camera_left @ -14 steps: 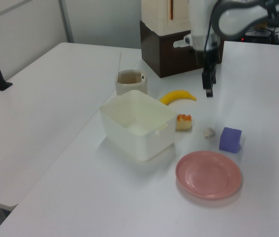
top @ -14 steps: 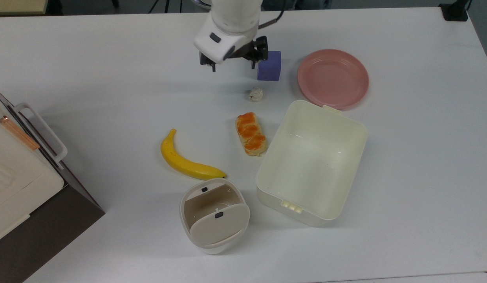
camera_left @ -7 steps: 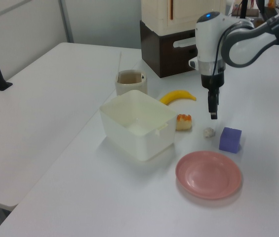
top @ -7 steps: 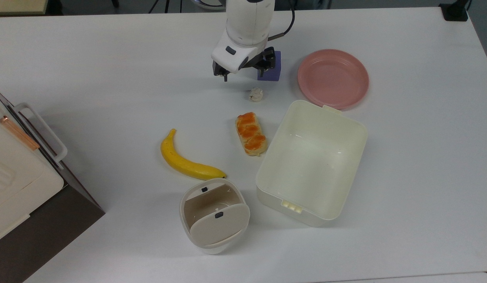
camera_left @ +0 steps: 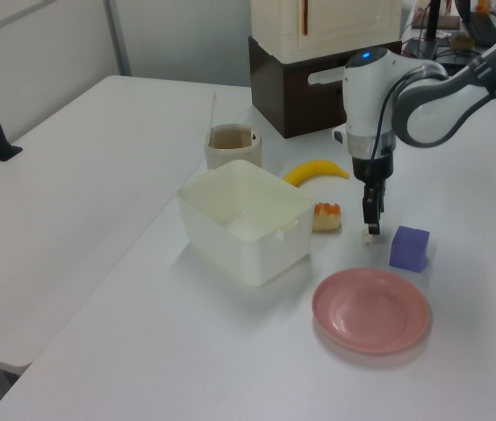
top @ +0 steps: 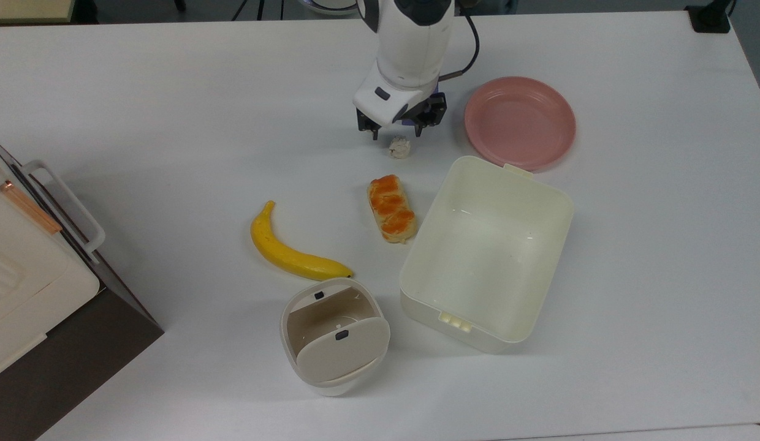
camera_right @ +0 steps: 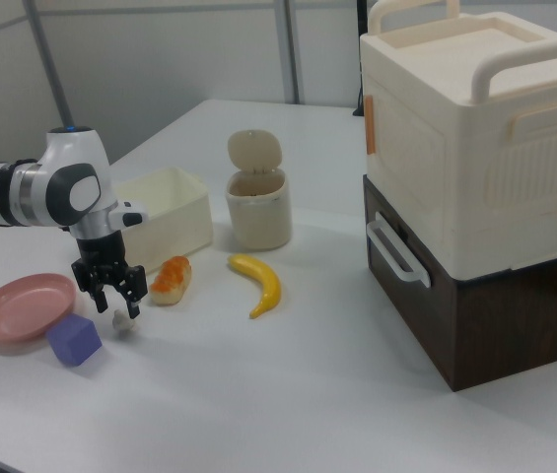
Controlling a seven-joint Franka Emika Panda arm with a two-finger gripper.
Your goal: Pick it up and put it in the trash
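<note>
End effector [top: 397, 130] spread, empty, seemingly just above one paper wad [top: 399, 147]; one bin [top: 331, 335].

top view overhead; left, right views oblique, opposite sides, sharing table [top: 171, 122].

White table [top: 171, 122] carries: paper wad [top: 399, 147], bin [top: 333, 335] (lid tilted), tub [top: 485, 252], plate [top: 520, 122], banana [top: 291, 249], roll [top: 390, 208], cube [camera_left: 409, 247].

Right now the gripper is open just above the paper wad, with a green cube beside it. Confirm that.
One thing is wrong: the cube is purple, not green, as the left view shows. The rest holds: the gripper is open just above the paper wad.
</note>
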